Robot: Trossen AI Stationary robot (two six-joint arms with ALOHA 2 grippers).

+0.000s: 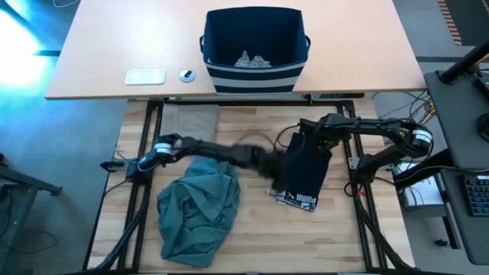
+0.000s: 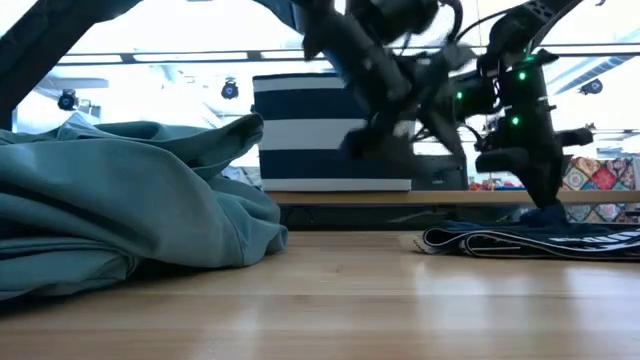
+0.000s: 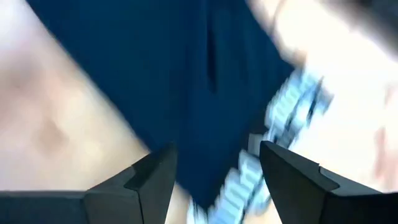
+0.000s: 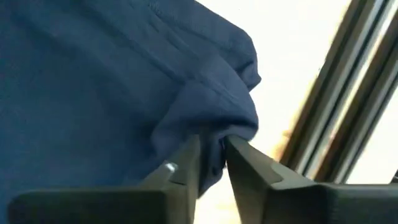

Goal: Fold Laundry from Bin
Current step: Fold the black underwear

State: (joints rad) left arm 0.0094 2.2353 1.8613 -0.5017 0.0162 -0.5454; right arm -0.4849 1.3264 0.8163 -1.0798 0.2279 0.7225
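Wooden counter (image 1: pixel 252 244) carrying the laundry, with a paler counter (image 1: pixel 99 53) beyond it. On that far one, navy bin (image 1: pixel 254 47) with white stripes, upright, grey pieces (image 1: pixel 252 59) lying in its bottom; beside it a flat white device (image 1: pixel 145 76) and a small round object (image 1: pixel 187 75).

Large teal-green garment (image 1: pixel 197 210) bunched in a heap on the near-left part of the wooden counter. Beige garment (image 1: pixel 189 118) flat at the far-left edge, just behind the left arm. Navy garment (image 1: pixel 306 172) with white lettering spread flat right of centre, lettering at its near edge.

Left pincer (image 3: pixel 214 168) reaching across from the left, hovering over the navy garment, fingers (image 3: pixel 155 177) wide apart with nothing between them. Right pincer (image 4: pixel 211 162) at the far edge of the navy garment, fingers (image 4: pixel 249 171) narrow, a fold of navy cloth pinched in the slim gap.
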